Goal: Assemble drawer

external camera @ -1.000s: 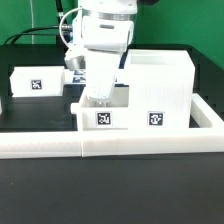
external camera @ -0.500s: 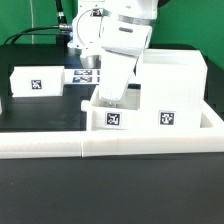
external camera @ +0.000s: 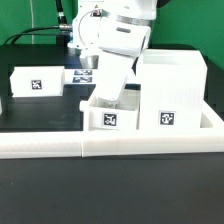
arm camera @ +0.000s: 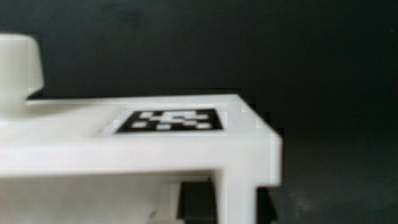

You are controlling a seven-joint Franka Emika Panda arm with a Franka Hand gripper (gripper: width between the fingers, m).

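The drawer's large white housing stands at the exterior view's right, tag facing front. A small open-top tray sits against its left side, behind the rail. My gripper reaches down into this tray and is shut on its wall. In the wrist view the tray's tagged face and its knob show, with my gripper straddling a thin white wall, one dark finger on each side. A second tray stands apart at the left.
A long low white border rail runs along the front and up the right side. The marker board lies behind the arm. Black table top lies between the left tray and the rail.
The arm moved right with the held tray, and the housing shifted right with it. In the last half second the tray edged slightly back to the left.
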